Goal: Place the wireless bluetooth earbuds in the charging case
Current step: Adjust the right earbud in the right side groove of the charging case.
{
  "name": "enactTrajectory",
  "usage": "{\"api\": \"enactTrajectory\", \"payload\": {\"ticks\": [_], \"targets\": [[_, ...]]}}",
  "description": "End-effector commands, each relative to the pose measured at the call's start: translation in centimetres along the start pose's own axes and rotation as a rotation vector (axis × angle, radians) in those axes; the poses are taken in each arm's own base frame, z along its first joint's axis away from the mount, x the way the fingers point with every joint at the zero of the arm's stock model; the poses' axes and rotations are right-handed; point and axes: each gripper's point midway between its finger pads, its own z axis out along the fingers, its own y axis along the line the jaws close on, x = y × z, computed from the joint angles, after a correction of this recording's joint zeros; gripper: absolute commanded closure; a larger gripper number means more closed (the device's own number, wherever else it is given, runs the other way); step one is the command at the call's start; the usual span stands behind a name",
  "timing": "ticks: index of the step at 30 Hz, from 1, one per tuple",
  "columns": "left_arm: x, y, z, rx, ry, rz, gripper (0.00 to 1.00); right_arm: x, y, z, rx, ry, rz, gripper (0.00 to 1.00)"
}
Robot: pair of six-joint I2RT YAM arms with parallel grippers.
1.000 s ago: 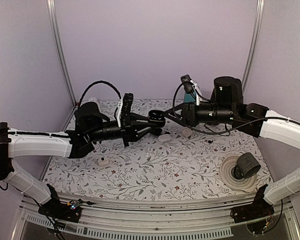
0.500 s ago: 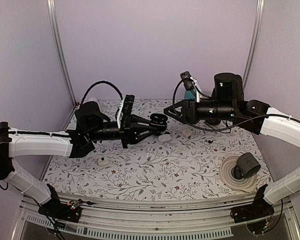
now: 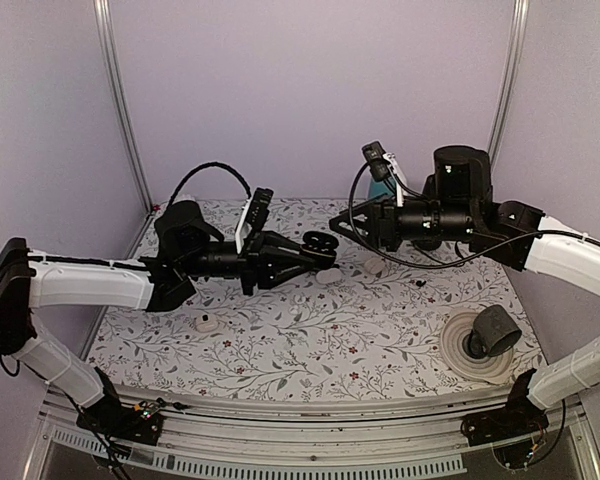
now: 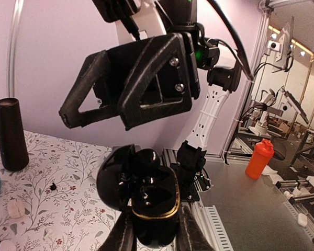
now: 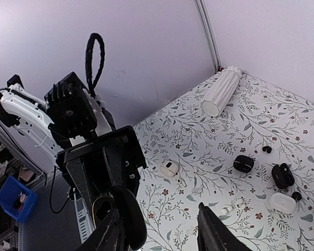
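Observation:
My left gripper (image 3: 305, 252) is shut on an open black charging case (image 3: 320, 243) with a gold rim and holds it above the table. In the left wrist view the case (image 4: 152, 201) stands between my fingers with its lid swung to the left. A glossy black earbud (image 4: 146, 159) seems to sit in its far slot, and the near slot looks dark and hollow. My right gripper (image 3: 342, 224) is open and empty, just right of and above the case. In the right wrist view it (image 5: 157, 210) spans bare tablecloth, with the case (image 5: 123, 214) at its left finger.
On the floral cloth lie a white case (image 5: 169, 167), a shut black case (image 5: 243, 163), an open black case (image 5: 281, 176), another white case (image 5: 281, 202), a loose black earbud (image 5: 267, 149) and white earbuds (image 5: 238, 204). A white ribbed cylinder (image 5: 220, 91) lies at the back. A black cup (image 3: 494, 332) on a disc stands front right.
My right gripper has drawn back very slightly from the case, up and to the right. My left arm has reached a little further right with the case.

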Motion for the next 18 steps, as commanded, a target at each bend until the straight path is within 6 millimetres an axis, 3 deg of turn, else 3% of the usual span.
{"api": "enactTrajectory", "payload": {"ticks": [1, 18], "targets": [[-1.6, -0.4, 0.0, 0.056, -0.034, 0.002, 1.00, -0.2, 1.4, -1.1, -0.063, -0.024, -0.067, 0.50], [-1.2, -1.2, 0.3, 0.134, -0.012, -0.037, 1.00, 2.4, 1.5, 0.2, -0.097, 0.062, -0.117, 0.47]]}}
